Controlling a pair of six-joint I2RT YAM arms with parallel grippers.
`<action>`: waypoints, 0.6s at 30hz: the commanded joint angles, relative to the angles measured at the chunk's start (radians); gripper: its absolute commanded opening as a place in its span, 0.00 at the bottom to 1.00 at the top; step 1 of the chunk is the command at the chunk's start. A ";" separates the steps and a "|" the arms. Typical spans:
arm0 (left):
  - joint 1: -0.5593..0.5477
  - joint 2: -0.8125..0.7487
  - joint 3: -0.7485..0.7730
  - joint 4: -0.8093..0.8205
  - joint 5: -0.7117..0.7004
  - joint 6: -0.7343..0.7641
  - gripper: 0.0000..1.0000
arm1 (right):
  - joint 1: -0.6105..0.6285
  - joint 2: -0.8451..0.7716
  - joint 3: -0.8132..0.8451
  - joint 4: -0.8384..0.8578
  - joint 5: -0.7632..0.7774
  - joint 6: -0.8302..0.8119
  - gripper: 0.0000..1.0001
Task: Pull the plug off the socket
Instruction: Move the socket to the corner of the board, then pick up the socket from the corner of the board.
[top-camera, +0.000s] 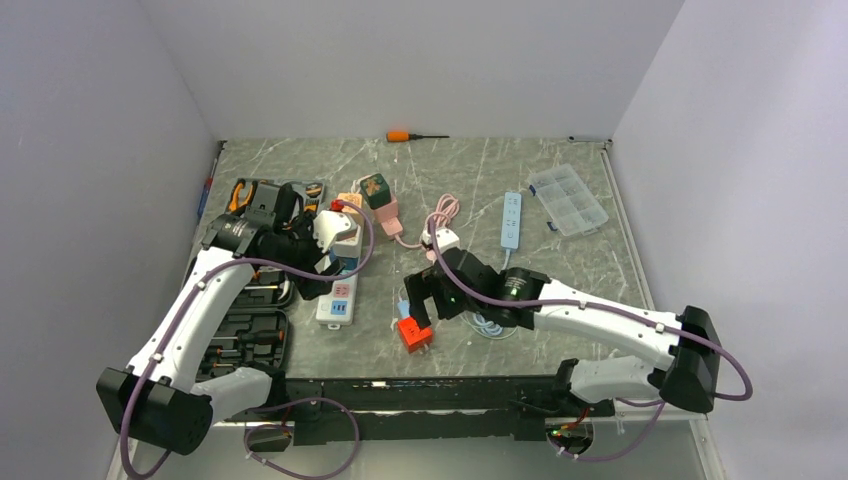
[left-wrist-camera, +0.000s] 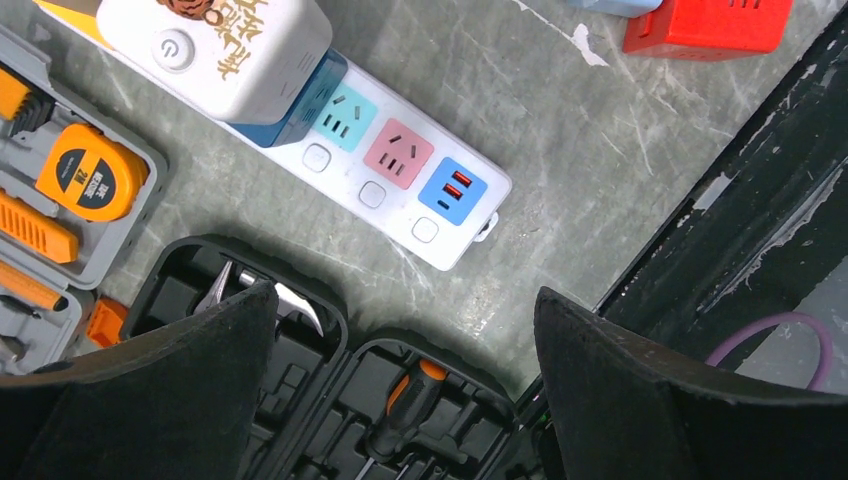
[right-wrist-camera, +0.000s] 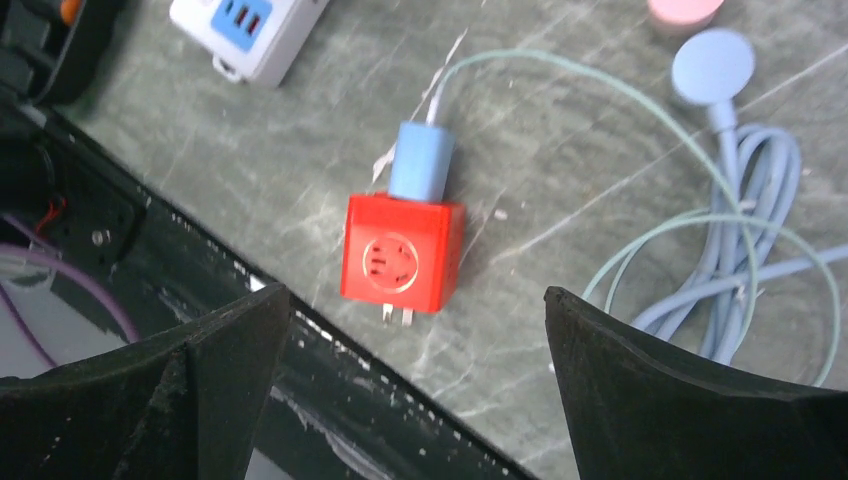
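**Supervisor:** Report status, left side first.

**Operator:** I have the left gripper hanging with fingers spread and empty above the power strip. A white adapter sits plugged in at the strip's 10 o'clock end. Nothing there is gripped.

**Supervisor:** And the right side?

**Operator:** My right gripper is fully spread, holds nothing, and hangs directly over the red cube socket. The cube lies loose on the table, at about 6 o'clock of the work area. The blue plug is seated in the cube's 12 o'clock face. Bare prongs show at its 6 o'clock edge.

**Supervisor:** Progress?

**Operator:** I judge the extraction not done, since plug and socket are joined. Remaining steps: restrain the cube, grip the plug, and pull toward 12 o'clock.
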 joint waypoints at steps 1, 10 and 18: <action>0.005 0.011 0.023 0.006 0.058 -0.007 0.99 | 0.037 -0.035 -0.040 -0.080 0.019 0.051 1.00; 0.005 -0.019 0.015 0.020 0.055 -0.019 0.99 | 0.088 0.148 -0.056 0.105 0.177 0.005 1.00; 0.005 -0.010 0.019 0.016 0.051 -0.023 0.99 | 0.150 0.271 -0.006 0.178 0.194 -0.025 1.00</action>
